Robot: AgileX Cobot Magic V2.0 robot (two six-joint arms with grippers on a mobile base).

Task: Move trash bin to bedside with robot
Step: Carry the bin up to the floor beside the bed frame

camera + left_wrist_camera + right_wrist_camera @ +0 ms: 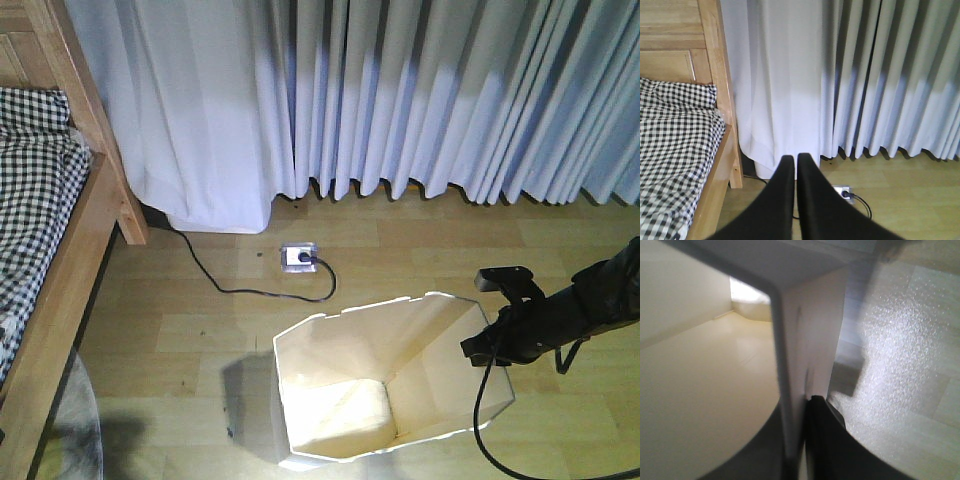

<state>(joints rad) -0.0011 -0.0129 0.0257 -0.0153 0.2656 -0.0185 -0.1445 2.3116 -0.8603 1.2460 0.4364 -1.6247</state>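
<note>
Front view: white bin [432,338], cut-corner rim, notched edge, cream inside, upright on wood floor [180,320], right of bed [45,190] and apart from it. Right claw [484,348] at bin's right rim.

Left wrist view: left claw [796,160] clenched, fingers touching, empty. Checked bed [675,140] at left.

Right wrist view: right claw [796,440] grasping bin [705,390] wall, one finger inside, one outside.

The trash bin [425,340] looks smooth, glossy plastic, the bed frame [95,120] lightly varnished wood, its bedding [35,190] matt checked cloth.
</note>
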